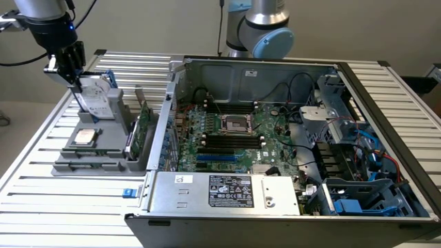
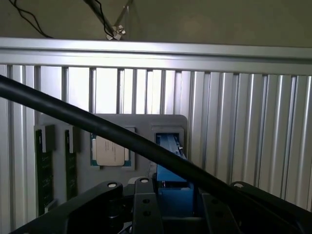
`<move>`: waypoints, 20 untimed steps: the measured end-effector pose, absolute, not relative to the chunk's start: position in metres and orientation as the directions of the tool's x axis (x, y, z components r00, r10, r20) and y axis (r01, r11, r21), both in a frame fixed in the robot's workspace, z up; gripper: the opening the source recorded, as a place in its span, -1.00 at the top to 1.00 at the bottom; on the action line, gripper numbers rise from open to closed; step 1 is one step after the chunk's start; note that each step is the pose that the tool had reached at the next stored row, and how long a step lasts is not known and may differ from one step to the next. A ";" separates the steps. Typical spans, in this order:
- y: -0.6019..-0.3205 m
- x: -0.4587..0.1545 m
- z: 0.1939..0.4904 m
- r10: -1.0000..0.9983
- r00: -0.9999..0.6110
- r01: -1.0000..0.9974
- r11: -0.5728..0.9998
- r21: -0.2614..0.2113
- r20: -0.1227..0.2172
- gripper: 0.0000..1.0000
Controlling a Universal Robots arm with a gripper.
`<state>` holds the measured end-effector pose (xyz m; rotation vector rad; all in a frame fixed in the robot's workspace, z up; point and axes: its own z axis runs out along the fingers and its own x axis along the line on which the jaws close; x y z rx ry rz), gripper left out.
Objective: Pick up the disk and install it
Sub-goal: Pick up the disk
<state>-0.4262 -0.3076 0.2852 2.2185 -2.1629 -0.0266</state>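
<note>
The tool (image 1: 72,77) is clamping, partly closed, the top edge of the disk (image 1: 98,101), which is standing upright in the grey holder (image 1: 90,168), apparently to present that edge.

A slatted metal desk (image 1: 62,206) carries an open computer case (image 1: 276,67), its motherboard (image 1: 234,139) facing up, a power supply (image 1: 227,192) along the near edge and blue drive bays (image 1: 358,199) at the exterior view's right. Just beside the case, on the exterior view's left, a grey holder (image 1: 96,165) keeps a square silver chip (image 1: 84,136) lying flat and a green circuit card (image 1: 141,132) standing on edge next to the case wall. A small blue piece (image 1: 129,192) lies on the desk near the holder.
</note>
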 end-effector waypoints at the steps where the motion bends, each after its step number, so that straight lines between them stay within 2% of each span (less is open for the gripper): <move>1: -0.308 -0.426 0.286 -1.000 0.026 -0.999 -0.025 0.043 0.018 0.34; 20: -0.308 -0.426 0.325 -1.000 0.026 -0.999 -0.025 0.043 0.018 0.34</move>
